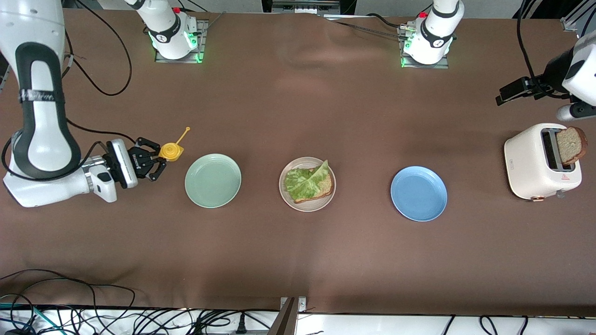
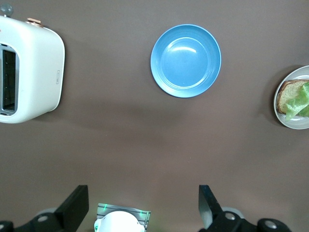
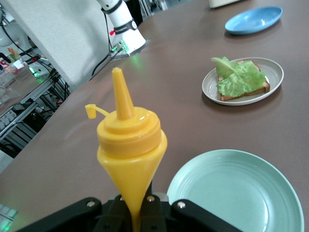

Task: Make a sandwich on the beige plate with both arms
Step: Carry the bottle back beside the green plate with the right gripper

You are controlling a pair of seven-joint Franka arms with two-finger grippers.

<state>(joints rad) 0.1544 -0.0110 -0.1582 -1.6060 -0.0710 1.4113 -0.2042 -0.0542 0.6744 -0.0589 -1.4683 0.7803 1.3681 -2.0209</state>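
A yellow sauce bottle [image 3: 129, 145] is clamped upright by the right gripper [image 1: 156, 160] at the mint-green plate's [image 1: 213, 180] 9 o'clock, seemingly for dressing the lettuce [image 1: 305, 181], while the left gripper [image 2: 143, 209] is held wide open over bare table, waiting.

The table [image 1: 298, 107] is covered in matt brown, faintly creased sheeting. The blue plate [image 2: 186, 60] and mint-green plate [image 3: 231, 193] are seen as smooth and glossy, the beige plate [image 1: 285, 193] duller. The yellow squeeze bottle [image 3: 129, 145] appears glossy plastic. The toaster [image 1: 526, 163] casing is smooth, satin cream. The bread slice [image 1: 571, 144] is coarse-grained; the lettuce leaf [image 1: 305, 180] is crinkled.
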